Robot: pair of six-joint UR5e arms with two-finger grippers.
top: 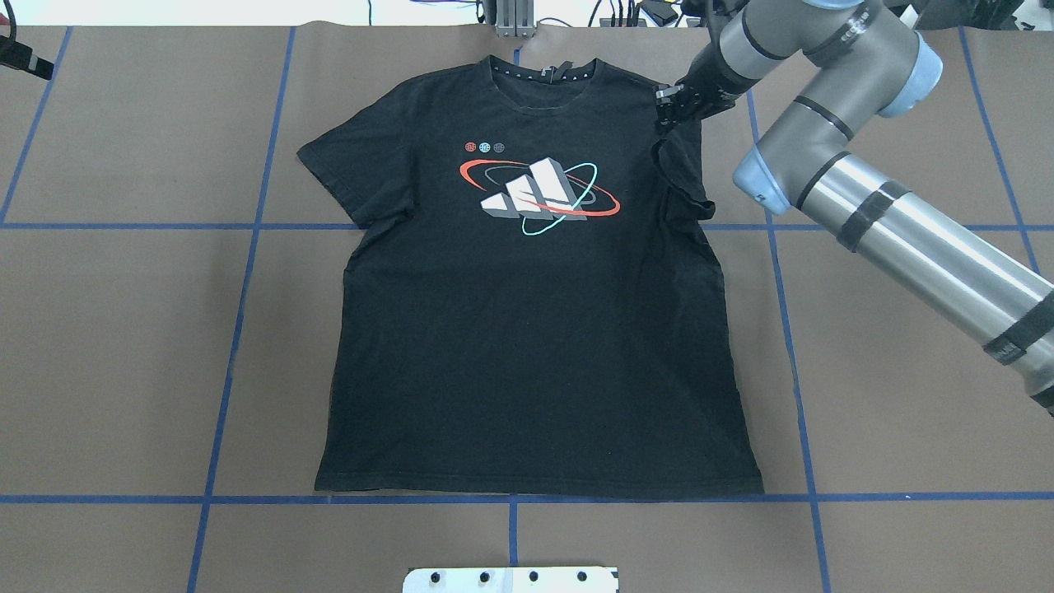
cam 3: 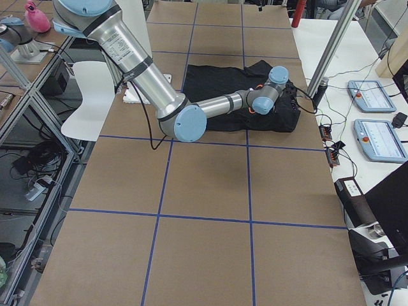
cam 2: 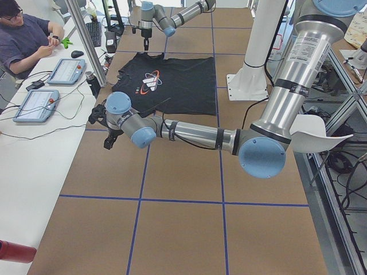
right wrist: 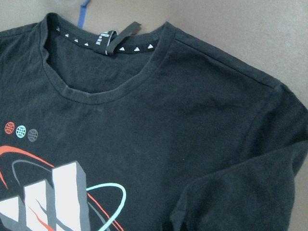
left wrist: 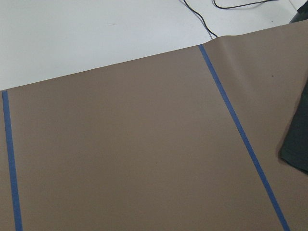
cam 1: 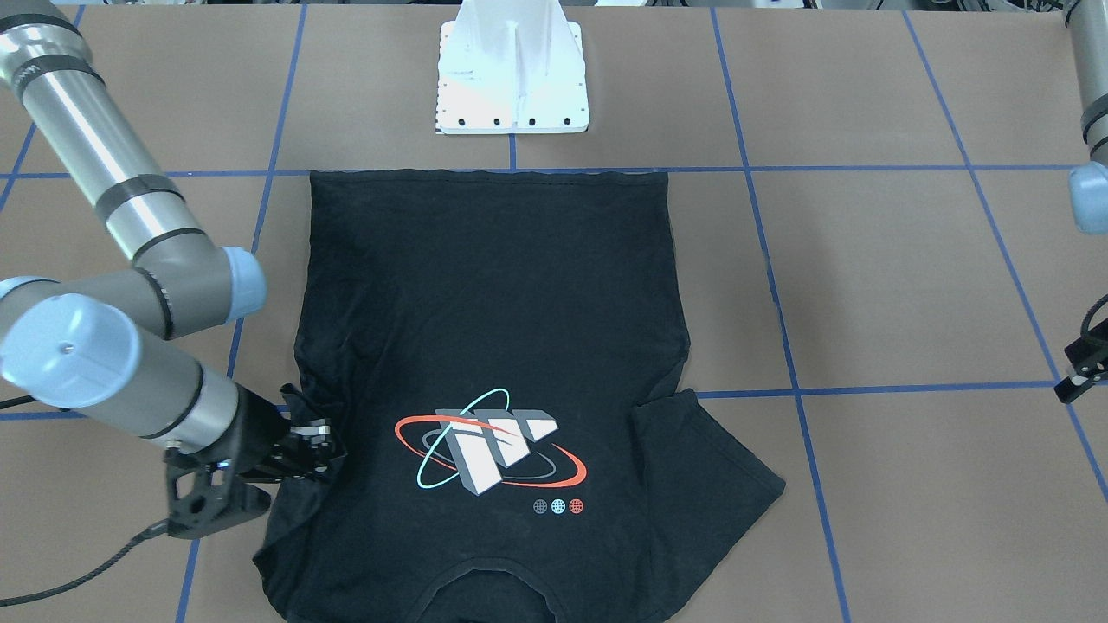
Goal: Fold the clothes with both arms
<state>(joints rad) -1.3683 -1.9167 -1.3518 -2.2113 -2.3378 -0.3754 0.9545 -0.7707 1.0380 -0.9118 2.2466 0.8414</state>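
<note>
The black T-shirt [top: 535,329] lies flat and chest-up on the brown table, with its collar [top: 547,74] at the far side. Its orbit graphic [top: 539,193] faces up. My right gripper [top: 669,103] is at the shirt's right shoulder and looks shut on the sleeve fabric. It also shows in the front view [cam 1: 316,437]. That sleeve [top: 685,177] is bunched and folded in over the shirt body. The other sleeve [top: 333,165] lies spread out. My left gripper [cam 1: 1078,372] hangs off to the side, away from the shirt. It is open.
The white base pedestal [cam 1: 512,69] stands at the table's near edge by the shirt's hem. Blue tape lines [top: 239,329] grid the brown table cover. A white side table with tablets [cam 2: 34,103] and a seated operator [cam 2: 26,34] lie beyond the far edge.
</note>
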